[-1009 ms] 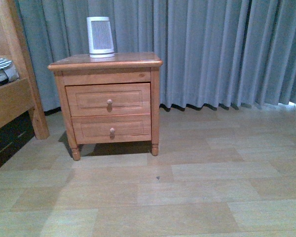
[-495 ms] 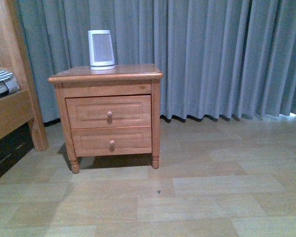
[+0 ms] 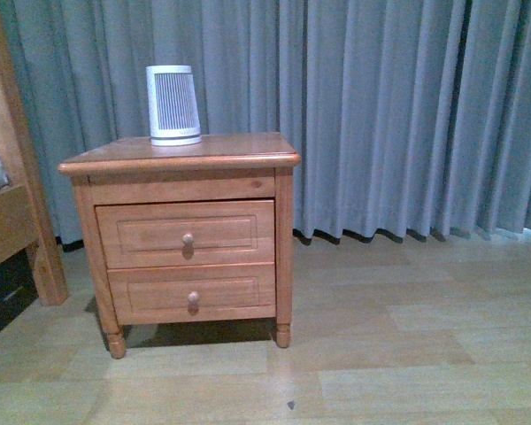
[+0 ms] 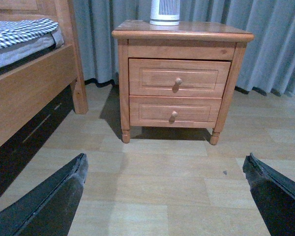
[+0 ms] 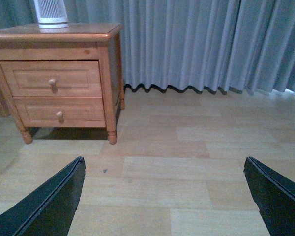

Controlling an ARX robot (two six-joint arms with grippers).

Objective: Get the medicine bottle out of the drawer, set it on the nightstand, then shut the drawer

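Nearest the wrist cameras, the left fingers (image 4: 49, 201) are released, their two dark tips spread wide apart over bare floor (image 3: 380, 354) and grasping nothing. The right fingers (image 5: 44, 206) are spread just as wide, also empty. Neither arm shows in the front view. The floor is pale wood-look planks, with a small dark speck (image 3: 290, 405) lying in front of the nightstand (image 3: 177, 162). The nightstand stands upright on short turned feet, with a dark shadow under it. Its upper drawer (image 3: 142, 235) is pushed fully in, front flush with the frame, with one round knob (image 3: 188, 239) at its middle. The lower drawer (image 3: 230, 292) just beneath is shut the same way. The bottle shows in no view, and with both drawers closed I cannot tell where it lies. On the nightstand's top, toward the back and left of centre in the front view, stands a white ribbed appliance (image 3: 173, 104), upright and tapering upward. To the nightstand's left, near but apart from it, is a wooden bed (image 4: 34, 83) carrying checked bedding (image 4: 19, 30), with dark space below its side rail. Behind everything hangs a grey-blue curtain (image 3: 380, 115) in long folds reaching the floor.
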